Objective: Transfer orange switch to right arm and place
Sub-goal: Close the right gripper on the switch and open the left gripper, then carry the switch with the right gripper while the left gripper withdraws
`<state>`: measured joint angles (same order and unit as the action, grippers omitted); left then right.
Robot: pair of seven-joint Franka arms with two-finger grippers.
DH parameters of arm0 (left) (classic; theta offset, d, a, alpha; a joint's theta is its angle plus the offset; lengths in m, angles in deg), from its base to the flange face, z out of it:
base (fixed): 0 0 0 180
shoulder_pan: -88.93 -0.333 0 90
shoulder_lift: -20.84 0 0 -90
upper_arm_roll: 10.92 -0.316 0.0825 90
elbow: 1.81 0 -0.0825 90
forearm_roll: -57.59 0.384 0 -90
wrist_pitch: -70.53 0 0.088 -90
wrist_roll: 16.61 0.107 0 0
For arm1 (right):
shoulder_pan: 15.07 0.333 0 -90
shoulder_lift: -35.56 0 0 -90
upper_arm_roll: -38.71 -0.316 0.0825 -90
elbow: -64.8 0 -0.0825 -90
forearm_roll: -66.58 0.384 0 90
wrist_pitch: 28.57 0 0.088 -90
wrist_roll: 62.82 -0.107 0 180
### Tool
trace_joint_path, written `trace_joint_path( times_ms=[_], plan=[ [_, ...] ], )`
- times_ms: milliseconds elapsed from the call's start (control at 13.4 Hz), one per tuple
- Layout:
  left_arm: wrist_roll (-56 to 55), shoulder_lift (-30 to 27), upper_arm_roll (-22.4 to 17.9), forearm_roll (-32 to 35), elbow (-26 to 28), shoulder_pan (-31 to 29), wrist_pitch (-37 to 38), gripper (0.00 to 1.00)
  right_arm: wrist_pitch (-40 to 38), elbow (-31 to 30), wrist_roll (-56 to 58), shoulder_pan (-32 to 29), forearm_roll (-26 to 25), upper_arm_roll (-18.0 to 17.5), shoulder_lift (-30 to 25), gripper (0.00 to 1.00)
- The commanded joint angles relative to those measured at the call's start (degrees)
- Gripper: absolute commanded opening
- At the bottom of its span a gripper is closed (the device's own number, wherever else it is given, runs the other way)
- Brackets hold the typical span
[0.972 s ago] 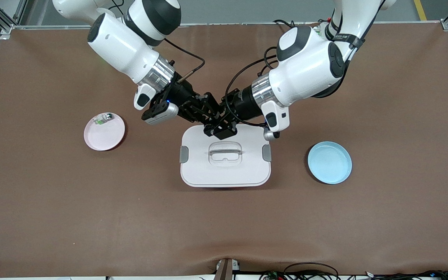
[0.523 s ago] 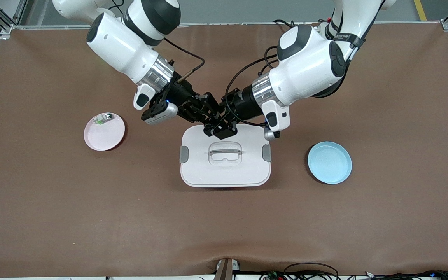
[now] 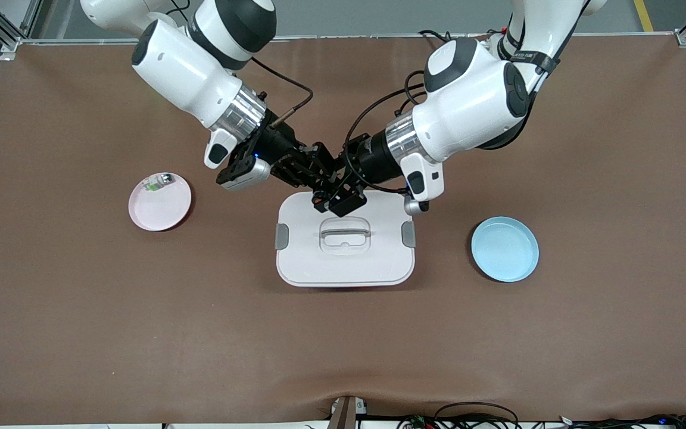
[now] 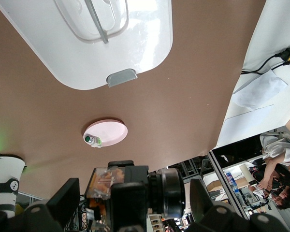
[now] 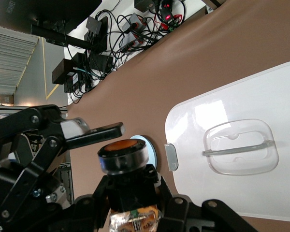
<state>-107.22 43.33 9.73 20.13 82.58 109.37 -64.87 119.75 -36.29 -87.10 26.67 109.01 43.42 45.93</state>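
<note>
Two grippers meeting in the air above the white lidded box [image 3: 345,244], over its edge nearest the arm bases. Right gripper [image 3: 319,192] clamped on the orange switch [image 5: 123,157], black barrel pinched between the fingers, orange round end showing. Left gripper [image 3: 338,193] spread wide around the same switch [image 4: 150,193], fingers [image 4: 63,203] apart from it on either side, gripping nothing. Pink plate [image 3: 160,202] toward the right arm's end, carrying a small clear-white part with green marks [image 3: 156,181]. Blue plate [image 3: 504,248] toward the left arm's end. "FRAN" readable on a white arm segment [image 4: 5,181] in the left wrist view; other lettering too cropped to read.
</note>
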Motion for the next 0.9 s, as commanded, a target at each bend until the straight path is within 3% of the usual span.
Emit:
trace_joint_path(
  times_ms=[0, 523, 673, 822],
  plan=[
    [-1.0, -0.9, -0.2, 1.5, 0.2, -0.7, 0.2, 1.00, -0.6, 1.9, 1.9, 0.0, 1.0, 0.6, 1.1, 0.00],
    [-0.6, -6.1, -0.6, 18.6, -0.1, -6.5, 17.4, 1.00, -11.6, 2.1, 21.3, -5.2, -1.1, 0.9, 0.9, 0.00],
    [-0.6, -7.6, -0.5, 27.1, -0.1, -6.6, 21.1, 1.00, -16.3, 2.1, 24.4, -7.3, -5.8, 1.0, 0.6, 0.00],
    [0.0, -9.3, -0.6, 31.6, -0.2, -7.1, 26.0, 1.00, -19.2, 2.4, 28.1, -8.1, -14.8, 1.0, 0.3, 0.00]
  ],
)
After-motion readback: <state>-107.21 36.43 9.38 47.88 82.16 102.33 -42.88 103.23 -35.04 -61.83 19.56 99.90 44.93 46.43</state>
